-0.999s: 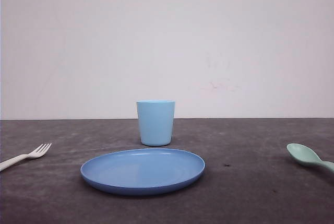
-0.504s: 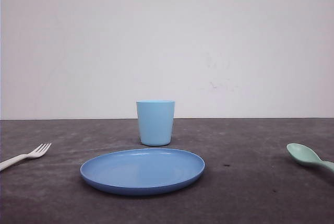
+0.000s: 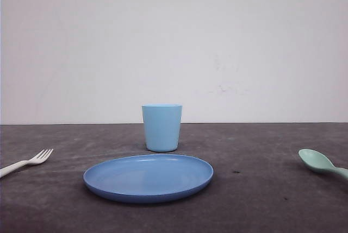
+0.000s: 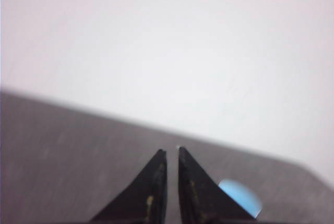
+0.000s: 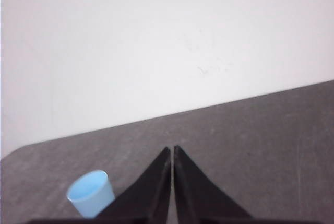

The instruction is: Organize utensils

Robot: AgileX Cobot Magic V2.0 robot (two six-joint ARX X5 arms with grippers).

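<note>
On the dark tabletop (image 3: 261,200), nothing is picked up yet. Fork (image 3: 27,162) lies flat at the far left edge, tines toward the middle, handle running out of frame. Spoon (image 3: 321,163) lies flat at the far right edge, bowl toward the middle, handle cut off by the frame. Plate (image 3: 148,177) sits centre front with nothing on it; cup (image 3: 162,127) stands upright just behind it, apart from it. Both utensils are well apart from plate and cup.

Left tool (image 4: 168,157) has its tips drawn in to a thin slit, holding nothing, raised off the tabletop and aimed toward the wall; the cup shows blurred beside it. Right tool (image 5: 172,153) is the same: tips almost touching, nothing between them, off the surface, cup off to one side.

Step, as I judge it: the very start, before any reach.

Next move likely calls for spreading the tips, tilting one tool down and bringing it over the utensil on its own side, left for fork, right for spoon. Both lie thin and flat, so a low pinch across the handle seems needed. Destination is probably cup or plate; cannot tell which.
</note>
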